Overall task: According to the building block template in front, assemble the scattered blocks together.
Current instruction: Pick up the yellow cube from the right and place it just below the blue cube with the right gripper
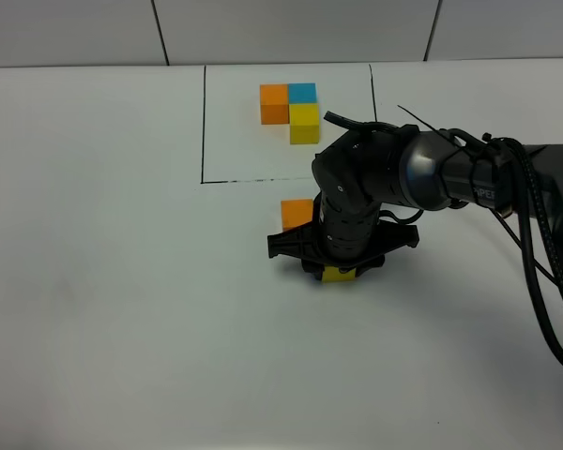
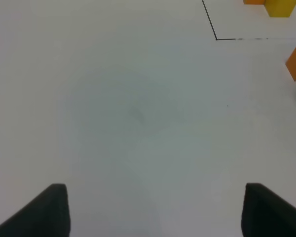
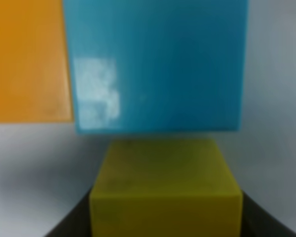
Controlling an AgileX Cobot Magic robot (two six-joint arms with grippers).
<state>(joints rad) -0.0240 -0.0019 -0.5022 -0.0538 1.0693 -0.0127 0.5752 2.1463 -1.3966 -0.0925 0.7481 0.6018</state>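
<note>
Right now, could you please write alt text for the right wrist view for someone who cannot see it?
A yellow cube sits between the dark fingers of the right gripper, close against a blue cube. An orange cube adjoins the blue one; all blurred.

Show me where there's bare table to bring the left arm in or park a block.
Free: the whole left side of the table, left of the template outline, and the near strip in front of the right gripper. Crowded: just below the outline, where that gripper holds the yellow cube by the blue cube and orange cube.
</note>
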